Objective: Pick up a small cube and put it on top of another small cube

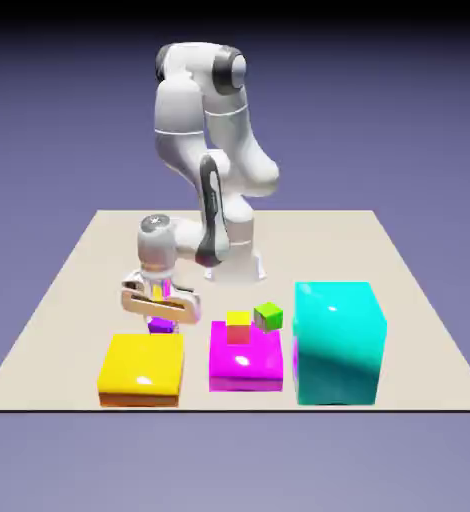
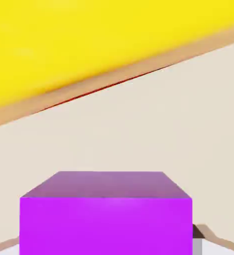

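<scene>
Behind the yellow block, the pincer is down at the purple cube.
Its fingers sit at the cube's sides on the surface; a firm clamp I cannot tell.

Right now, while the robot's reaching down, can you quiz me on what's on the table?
1. What colour is the cube between the pincer's tips?
2. True or false: the cyan block is smaller than the green cube.
3. Which block lies nearest the pincer? A. yellow block B. magenta block C. cyan block

Key: 1. purple. 2. false. 3. A.
</scene>
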You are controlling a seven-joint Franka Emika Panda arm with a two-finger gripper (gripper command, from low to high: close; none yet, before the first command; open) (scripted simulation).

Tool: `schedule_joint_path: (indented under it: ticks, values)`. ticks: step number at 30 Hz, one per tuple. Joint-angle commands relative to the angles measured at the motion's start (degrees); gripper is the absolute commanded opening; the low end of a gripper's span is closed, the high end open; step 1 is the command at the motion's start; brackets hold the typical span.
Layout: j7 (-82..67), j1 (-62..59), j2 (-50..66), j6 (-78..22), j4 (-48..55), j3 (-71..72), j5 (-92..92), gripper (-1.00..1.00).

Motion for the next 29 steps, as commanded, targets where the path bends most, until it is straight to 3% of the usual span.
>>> schedule_joint_path:
  ticks: [1, 5, 16, 22, 23, 29]
  values:
    - [-0.1, -0.1, -2.1, -1.7, -0.4, 0.1, 0.1, -1.0]
    - [-0.3, -0.3, -8.2, -6.7, -1.5, 0.4, 0.4, -1.0]
    - [27.1, 21.5, -24.7, -33.4, 8.9, 9.1, 3.9, -1.0]
    - [29.4, 21.7, -14.7, -21.0, 6.4, 9.6, 1.9, -1.0]
    - [29.4, 21.7, -14.7, -21.0, 6.4, 9.6, 1.9, 1.0]
    - [27.9, 22.0, -24.6, -33.5, 9.0, 9.3, 3.9, 1.0]
